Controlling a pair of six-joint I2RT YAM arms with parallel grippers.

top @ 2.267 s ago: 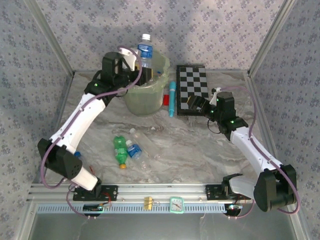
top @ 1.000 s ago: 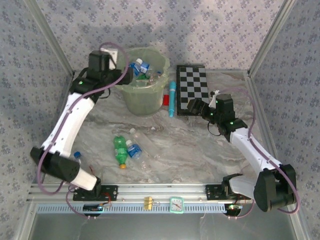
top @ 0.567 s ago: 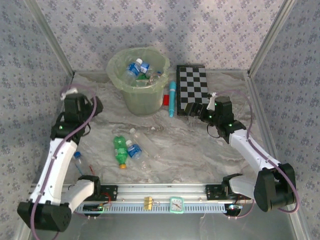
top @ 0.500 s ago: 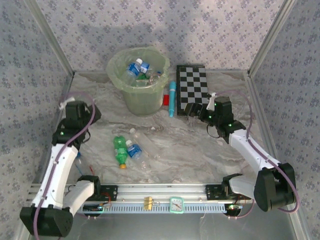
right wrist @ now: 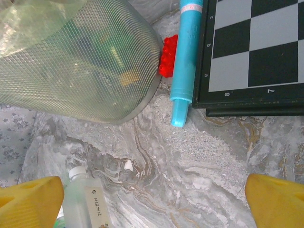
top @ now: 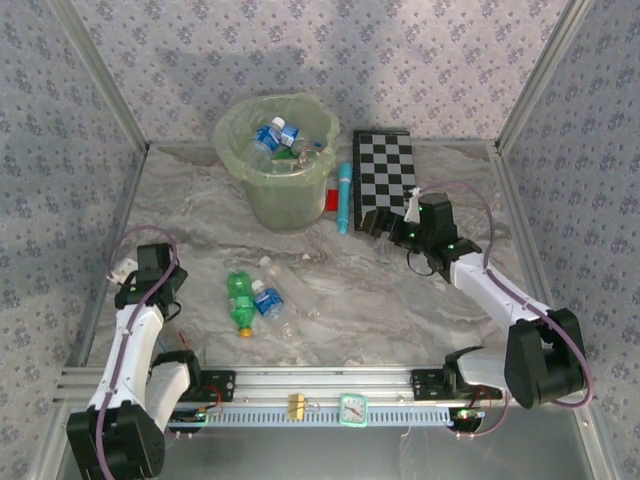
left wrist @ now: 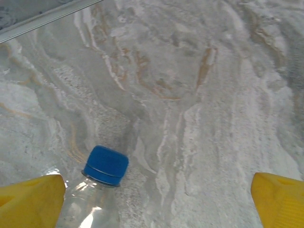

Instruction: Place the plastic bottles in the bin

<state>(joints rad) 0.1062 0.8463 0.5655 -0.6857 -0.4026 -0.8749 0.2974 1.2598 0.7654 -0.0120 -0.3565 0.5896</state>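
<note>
Three bottles lie in a cluster on the table (top: 400, 300), left of centre. The green bottle (top: 240, 300) lies near-to-far, its orange cap toward the near rail (top: 330, 380). Touching its right side, a blue-labelled bottle (top: 268, 302) slants with its cap toward the far left. A clear bottle (right wrist: 88, 202) lies just beyond them, white cap toward the bin (top: 278, 160). The bin stands at the far edge, with more bottles (top: 272, 134) piled aslant inside.

The left gripper (left wrist: 157, 190) is spread wide and empty, low by the left wall. A blue-capped bottle (left wrist: 102, 185) lies just inside its left finger, cap pointing away from the wrist.

The right gripper (right wrist: 153, 190), likewise wide and empty, hangs near the checkerboard (right wrist: 256, 52) corner, facing the bin. The tube (right wrist: 186, 61) lies along the board's edge, with the red block (right wrist: 167, 56) wedged between tube and bin.

Bare marble lies open between the cluster and the right arm. The left arm has the wall close beside it.
</note>
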